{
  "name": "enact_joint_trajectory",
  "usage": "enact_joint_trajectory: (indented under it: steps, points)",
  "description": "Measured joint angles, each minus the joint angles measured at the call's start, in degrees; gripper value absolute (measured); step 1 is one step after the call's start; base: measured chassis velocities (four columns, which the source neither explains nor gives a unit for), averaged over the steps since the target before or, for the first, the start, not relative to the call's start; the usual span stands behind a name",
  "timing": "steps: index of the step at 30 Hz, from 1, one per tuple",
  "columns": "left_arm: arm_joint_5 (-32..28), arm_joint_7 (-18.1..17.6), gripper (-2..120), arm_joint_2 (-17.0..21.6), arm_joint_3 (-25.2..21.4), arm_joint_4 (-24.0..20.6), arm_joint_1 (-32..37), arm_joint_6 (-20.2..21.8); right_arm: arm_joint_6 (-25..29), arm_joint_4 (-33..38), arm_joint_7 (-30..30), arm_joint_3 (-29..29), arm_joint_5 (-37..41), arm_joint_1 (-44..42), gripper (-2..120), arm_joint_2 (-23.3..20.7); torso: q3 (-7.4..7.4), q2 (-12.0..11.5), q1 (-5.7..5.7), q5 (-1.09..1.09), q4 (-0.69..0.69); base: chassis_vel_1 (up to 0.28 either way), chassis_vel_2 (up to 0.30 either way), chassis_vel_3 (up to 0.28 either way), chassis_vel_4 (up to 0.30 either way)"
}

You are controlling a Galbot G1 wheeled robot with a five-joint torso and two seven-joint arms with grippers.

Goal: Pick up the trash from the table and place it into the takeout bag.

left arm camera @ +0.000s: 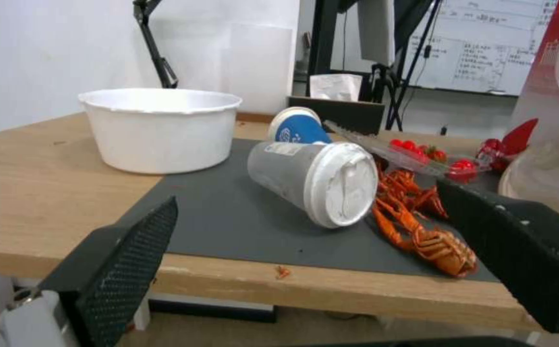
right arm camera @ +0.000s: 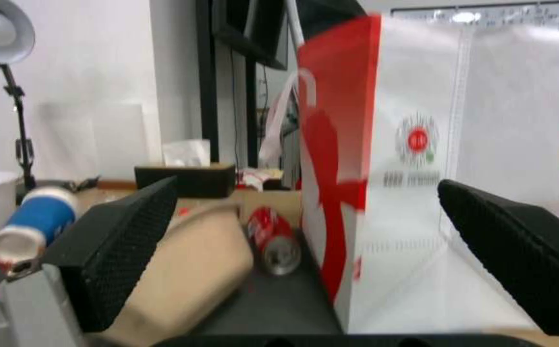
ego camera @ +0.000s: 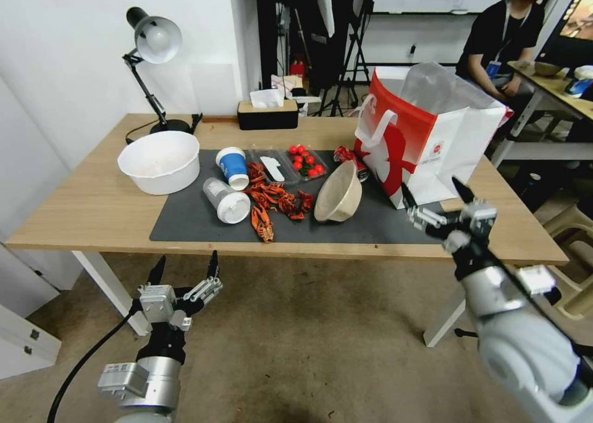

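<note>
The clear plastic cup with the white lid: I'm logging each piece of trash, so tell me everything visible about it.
The clear plastic cup looks like cloudy see-through plastic with a small printed label near its base and a smudged white lid still on. It lies on its side on the dark grey mat, lid toward the table's front edge, beside the blue-and-white paper cup. The crayfish shells lie close by its lid. No gripper touches it.

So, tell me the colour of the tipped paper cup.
The paper cup is blue and white, clearest in the head view.

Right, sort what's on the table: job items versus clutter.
Job: beige paper bowl, blue-and-white paper cup, clear plastic cup, red drink can, takeout bag.
Clutter: desk lamp, white tub, tissue box, crayfish shells, tomato tray.
</note>
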Motion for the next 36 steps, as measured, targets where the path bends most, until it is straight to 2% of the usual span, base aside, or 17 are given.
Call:
enact_joint_trajectory:
  steps: [13,21,29,31,32,35,36]
  points:
    - [-0.10,0.09,100,0.20,0.11,0.45,-0.06,-0.18,6.24,-3.46,-2.35,-0.21,-5.07,-10.76,100,5.73,0.00,-0.01,0.00,0.00,0.00,0.000,0.000,0.000,0.000]
    - [-0.14,0.12,100,0.49,0.21,0.46,-0.01,-0.20,6.80,-4.34,-2.36,-1.08,-6.45,-11.79,100,6.98,0.00,-0.01,0.00,0.00,0.00,0.000,0.000,0.000,0.000]
    - [-0.28,0.12,100,0.72,0.23,0.46,0.12,-0.22,0.24,-0.93,0.88,-3.47,-5.75,-9.80,100,5.95,0.00,-0.01,0.00,0.00,0.00,0.000,0.000,0.000,0.000]
    - [-0.31,0.12,100,0.78,0.27,0.52,0.08,-0.23,-4.52,1.50,3.43,-5.13,-3.94,-6.89,100,5.00,0.01,-0.01,0.00,0.00,-0.01,0.000,0.000,0.000,0.000]
    - [-0.31,0.12,100,0.78,0.27,0.52,0.08,-0.23,-4.52,1.50,3.43,-5.13,-3.94,-6.89,100,5.00,0.01,-0.01,0.00,0.00,-0.01,0.000,0.000,0.000,0.000]
    - [-0.31,0.12,100,0.85,0.37,0.60,0.06,-0.23,-11.53,3.47,6.40,-7.42,0.90,0.05,100,3.43,0.01,-0.01,0.00,0.00,0.01,0.000,0.000,0.000,0.000]
    - [-0.31,0.12,100,0.85,0.37,0.60,0.06,-0.23,-11.53,3.47,6.40,-7.42,0.90,0.05,100,3.43,0.01,-0.01,0.00,0.00,0.01,0.000,0.000,0.000,0.000]
